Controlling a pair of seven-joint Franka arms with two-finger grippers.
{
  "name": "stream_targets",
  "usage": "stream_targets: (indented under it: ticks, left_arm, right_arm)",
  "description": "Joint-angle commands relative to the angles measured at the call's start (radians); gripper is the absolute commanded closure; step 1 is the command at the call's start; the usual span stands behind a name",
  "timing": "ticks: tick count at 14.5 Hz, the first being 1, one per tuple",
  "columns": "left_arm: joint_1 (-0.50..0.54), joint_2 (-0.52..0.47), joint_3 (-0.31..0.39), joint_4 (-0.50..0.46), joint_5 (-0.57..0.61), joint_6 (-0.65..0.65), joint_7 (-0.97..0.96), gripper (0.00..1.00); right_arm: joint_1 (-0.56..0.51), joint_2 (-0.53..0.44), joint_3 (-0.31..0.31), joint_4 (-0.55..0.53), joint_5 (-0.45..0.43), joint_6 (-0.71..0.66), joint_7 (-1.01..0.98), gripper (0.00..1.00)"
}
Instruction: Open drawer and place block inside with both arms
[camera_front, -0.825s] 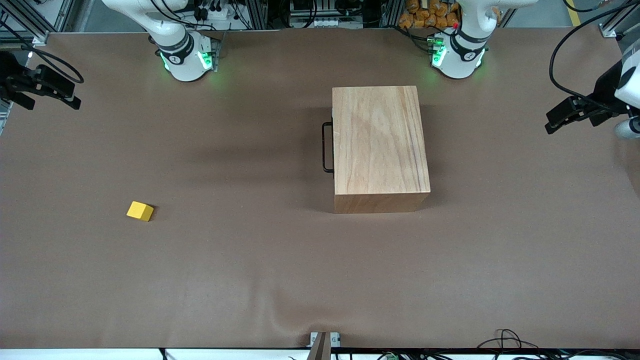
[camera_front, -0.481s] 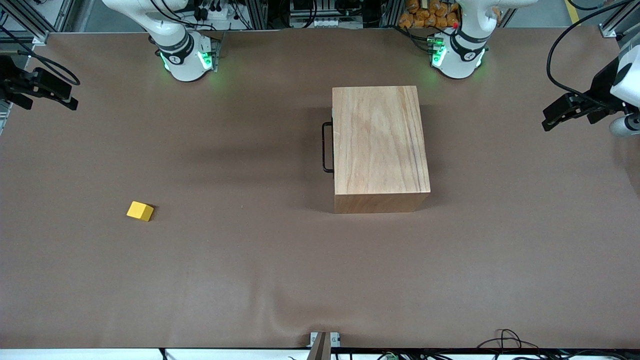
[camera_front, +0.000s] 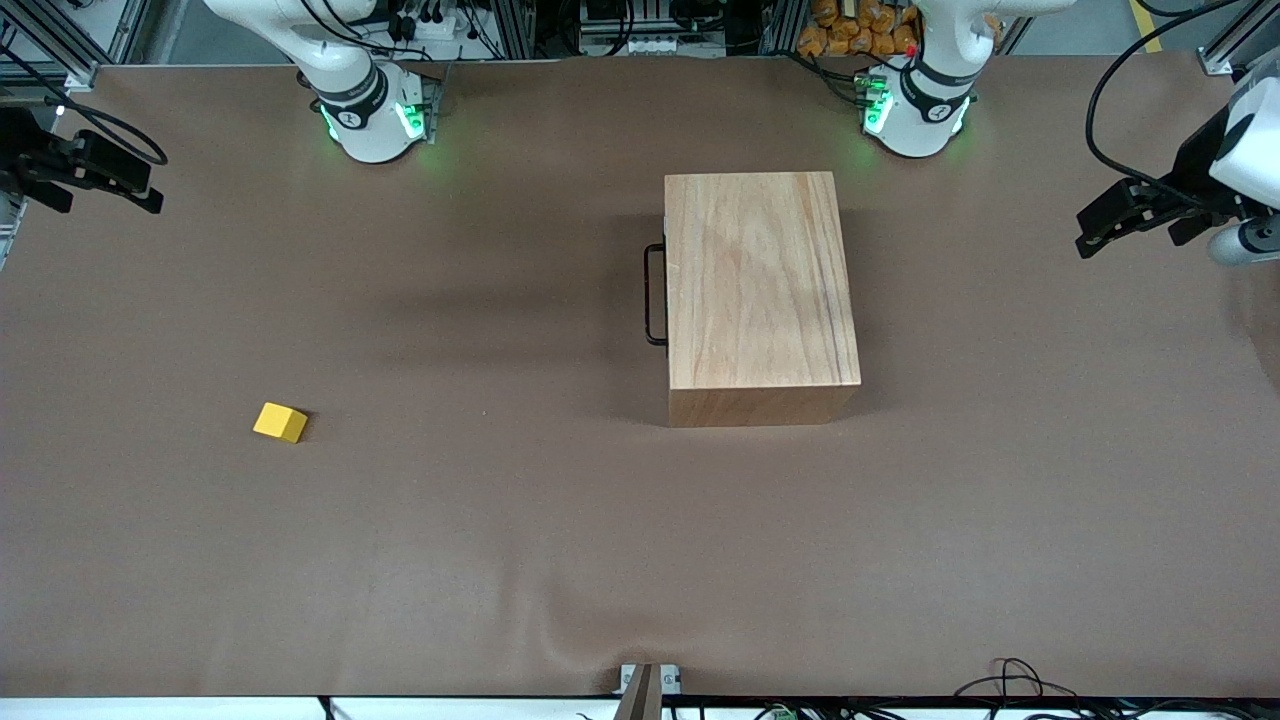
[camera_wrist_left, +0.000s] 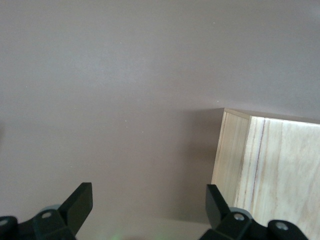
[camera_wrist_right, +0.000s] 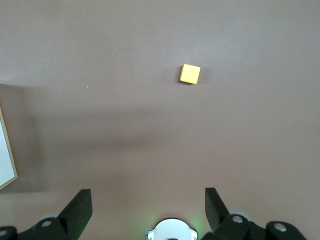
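The wooden cabinet (camera_front: 760, 290) stands mid-table, nearer the left arm's base. Its drawer is shut, and the black loop handle (camera_front: 654, 295) faces the right arm's end. The yellow block (camera_front: 280, 422) lies on the table toward the right arm's end, nearer the front camera than the cabinet. It also shows in the right wrist view (camera_wrist_right: 190, 74). My right gripper (camera_front: 145, 190) is open and empty, up over the table's edge at the right arm's end (camera_wrist_right: 148, 205). My left gripper (camera_front: 1090, 232) is open and empty over the left arm's end (camera_wrist_left: 148, 205), with a cabinet corner (camera_wrist_left: 270, 170) in its view.
The brown table cover (camera_front: 500, 560) is bare apart from the cabinet and the block. The two arm bases (camera_front: 370, 115) (camera_front: 915, 110) stand along the table's edge farthest from the front camera. Loose cables (camera_front: 1010, 680) lie at the table's front edge.
My left gripper has drifted slightly toward the cabinet and the bases' edge. My right gripper has barely shifted. The block and the cabinet have not moved.
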Motion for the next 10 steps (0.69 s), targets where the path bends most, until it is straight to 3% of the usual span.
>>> stream_targets:
  ticks: [1, 10]
  left_arm:
    - [0.007, 0.024, -0.007, 0.041, -0.006, -0.024, -0.008, 0.0]
    - [0.016, 0.041, -0.006, 0.086, -0.006, -0.024, -0.006, 0.0]
  right_arm:
    - [0.002, 0.006, 0.001, -0.002, 0.008, -0.004, 0.004, 0.0]
    - [-0.001, 0.016, -0.002, -0.002, -0.007, 0.019, 0.004, 0.0]
